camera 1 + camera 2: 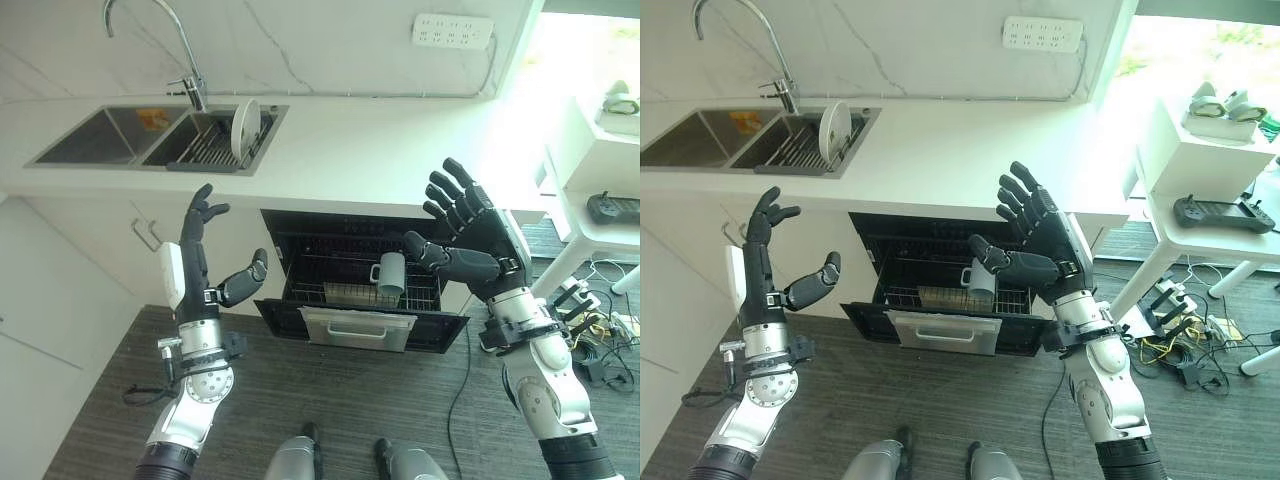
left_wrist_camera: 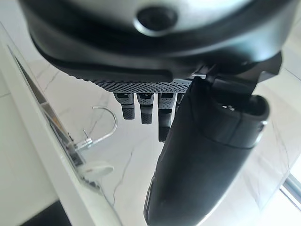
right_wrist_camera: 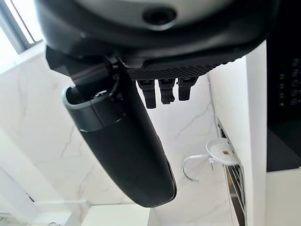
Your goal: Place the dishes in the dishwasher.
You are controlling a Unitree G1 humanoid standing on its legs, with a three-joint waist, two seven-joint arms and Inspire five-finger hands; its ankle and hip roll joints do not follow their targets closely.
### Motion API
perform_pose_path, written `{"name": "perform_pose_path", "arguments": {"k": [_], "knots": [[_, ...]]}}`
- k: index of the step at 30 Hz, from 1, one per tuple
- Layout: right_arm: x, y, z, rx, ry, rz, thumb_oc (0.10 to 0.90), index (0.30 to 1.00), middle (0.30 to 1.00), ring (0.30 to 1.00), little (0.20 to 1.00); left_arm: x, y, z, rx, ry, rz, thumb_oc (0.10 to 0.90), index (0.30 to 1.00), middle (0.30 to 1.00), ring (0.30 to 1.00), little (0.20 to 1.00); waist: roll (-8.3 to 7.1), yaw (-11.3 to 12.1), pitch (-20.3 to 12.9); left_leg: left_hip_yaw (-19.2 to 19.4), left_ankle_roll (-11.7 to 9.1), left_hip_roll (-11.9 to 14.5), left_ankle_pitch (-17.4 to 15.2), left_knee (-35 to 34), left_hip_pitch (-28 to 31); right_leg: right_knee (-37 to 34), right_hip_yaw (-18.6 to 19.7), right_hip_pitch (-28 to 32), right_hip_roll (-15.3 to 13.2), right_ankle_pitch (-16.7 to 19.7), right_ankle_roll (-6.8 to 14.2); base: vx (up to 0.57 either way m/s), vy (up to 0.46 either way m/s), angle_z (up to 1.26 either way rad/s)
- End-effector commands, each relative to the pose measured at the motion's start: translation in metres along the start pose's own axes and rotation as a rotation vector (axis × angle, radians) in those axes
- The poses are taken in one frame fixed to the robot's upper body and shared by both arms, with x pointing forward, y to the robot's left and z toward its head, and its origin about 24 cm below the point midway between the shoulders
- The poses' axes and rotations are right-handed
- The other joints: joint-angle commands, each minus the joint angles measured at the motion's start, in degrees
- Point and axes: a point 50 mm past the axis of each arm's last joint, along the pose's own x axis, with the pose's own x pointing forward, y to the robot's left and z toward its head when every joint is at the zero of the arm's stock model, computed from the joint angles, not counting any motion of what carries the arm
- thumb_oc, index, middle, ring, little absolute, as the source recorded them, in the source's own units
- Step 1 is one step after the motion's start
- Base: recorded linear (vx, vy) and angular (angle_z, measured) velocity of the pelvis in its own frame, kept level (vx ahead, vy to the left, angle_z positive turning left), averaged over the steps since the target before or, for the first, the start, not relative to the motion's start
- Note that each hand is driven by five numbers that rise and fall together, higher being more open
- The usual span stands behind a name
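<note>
While both robot hands (image 1: 200, 262) (image 1: 470, 235) hover open, plate (image 1: 244, 128) stands in sink rack, well apart.

Left hand (image 1: 200, 262) is raised on a near-vertical forearm, fingers extended upward, thumb angled out toward the right hand; it holds nothing. Right hand (image 1: 470, 225) is raised level with it, well apart, palm facing inward, fingers spread, thumb extended toward the left hand, empty.

Plate (image 1: 244, 128) upright in sink rack (image 1: 205, 146); mug (image 1: 391, 273) in open dishwasher (image 1: 362, 272) below counter (image 1: 400, 150)
</note>
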Motion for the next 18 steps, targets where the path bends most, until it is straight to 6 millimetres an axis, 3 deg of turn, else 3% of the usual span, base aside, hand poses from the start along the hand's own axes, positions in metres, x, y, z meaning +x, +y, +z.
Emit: {"name": "perform_pose_path", "arguments": {"k": [1, 3, 7, 9, 10, 11, 13, 14, 15, 18], "knots": [[0.01, -0.004, 0.048, 0.01, -0.26, 0.022, 0.8, 0.9, 0.9, 0.9, 0.9, 0.027, 0.034, 0.028, -0.054, -0.188, 0.179, 0.8, 0.9, 0.9, 0.9, 0.9, -1.33, -0.37, -3.11, 2.61, 1.42, -0.32, 0.5, 1.25, 1.61, -5.69, -5.93, 9.37, 1.33, -6.25, 3.0, 0.22, 0.36, -0.61], [0.002, -0.012, 0.048, 0.019, -0.254, -0.004, 0.8, 0.9, 0.9, 0.9, 0.9, 0.028, 0.034, 0.029, -0.042, -0.202, 0.164, 0.8, 0.9, 0.9, 0.9, 0.9, -1.63, -0.67, -3.75, 0.92, 2.43, -2.74, -2.3, 1.25, 4.81, -5.69, -6.45, 9.49, -0.59, -5.19, 4.14, 0.29, 0.469, -0.3], [-0.002, -0.015, 0.043, 0.06, -0.253, -0.059, 0.8, 0.9, 0.9, 0.9, 0.9, 0.03, 0.029, 0.03, -0.042, -0.187, 0.119, 0.8, 0.9, 0.9, 0.9, 0.9, -1.42, -0.73, -4.69, 0.22, 3.93, -4.44, -3.65, 1.25, 6.17, -5.69, -7.57, 10.29, -2.23, -3.25, 5.74, 0.16, 0.3, 0.12], [-0.006, -0.013, 0.04, 0.068, -0.248, -0.067, 0.8, 0.9, 0.9, 0.9, 0.9, 0.033, 0.027, 0.032, -0.043, -0.184, 0.101, 0.8, 0.9, 0.9, 0.9, 0.9, -1.28, -0.8, -5.04, 1.23, 5.47, -5.38, -4.32, 1.25, 6.03, -5.69, -9.45, 11.11, -2.94, 0.69, 7.22, 0.15, 0.278, 0.22], [-0.009, -0.012, 0.036, 0.081, -0.246, -0.081, 0.8, 0.9, 0.9, 0.9, 0.9, 0.035, 0.032, 0.032, -0.049, -0.159, 0.1, 0.8, 0.9, 0.9, 0.9, 0.9, -0.76, -0.69, -4.84, 2.59, 6.81, -5.48, -4.96, 1.25, 6.62, -3.54, -12.85, 10.32, -3.52, 5.13, 8.68, 0.13, 0.261, 0.29], [-0.009, -0.012, 0.035, 0.087, -0.24, -0.083, 0.8, 0.9, 0.9, 0.9, 0.9, 0.034, 0.034, 0.03, -0.045, -0.136, 0.101, 0.8, 0.9, 0.9, 0.9, 0.9, -0.64, -0.53, -4.6, 3.48, 7.27, -5.5, -5.37, 1.25, 6.91, -1.14, -14.33, 8.48, -3.47, 6.05, 9.18, 0.11, 0.227, 0.21], [-0.011, -0.012, 0.035, 0.08, -0.239, -0.084, 0.8, 0.9, 0.9, 0.9, 0.9, 0.031, 0.041, 0.027, -0.058, -0.098, 0.099, 0.8, 0.9, 0.9, 0.9, 0.9, -0.62, -0.4, -4.11, 4.25, 7.42, -5.77, -5.96, 1.25, 6.9, -1.57, -15.84, 5.43, -0.47, 5.04, 8.15, 0.08, 0.091, -0.34], [-0.013, -0.014, 0.037, 0.067, -0.243, -0.087, 0.8, 0.9, 0.9, 0.9, 0.9, 0.03, 0.042, 0.025, -0.065, -0.088, 0.09, 0.8, 0.9, 0.9, 0.9, 0.9, -0.91, -0.55, -3.97, 4.61, 6.9, -6.27, -5.87, 1.25, 6.72, -5.59, -15.99, 5.77, 2.11, 4.06, 6.83, 0.08, 0.039, -0.46], [-0.017, -0.02, 0.04, 0.052, -0.252, -0.09, 0.8, 0.9, 0.9, 0.9, 0.9, 0.025, 0.044, 0.024, -0.078, -0.082, 0.076, 0.8, 0.9, 0.9, 0.9, 0.9, -2.07, -0.71, -3.18, 5.02, 6.53, -8.01, -5.79, 1.25, 6.9, -5.69, -15.51, 3.32, 3.52, 2.64, 5.9, 0.08, 0.016, -0.28], [-0.026, -0.029, 0.044, 0.054, -0.273, -0.097, 0.8, 0.9, 0.9, 0.9, 0.9, 0.015, 0.048, 0.02, -0.146, -0.037, 0.05, 0.8, 0.9, 0.9, 0.9, 0.9, -2.67, -1.2, -2.32, 4.74, 7.07, -9.63, -6.35, 1.25, 7.67, -5.69, -14.89, -0.35, 3.71, 3.01, 5.14, 0.08, -0.049, 0.04]]}}
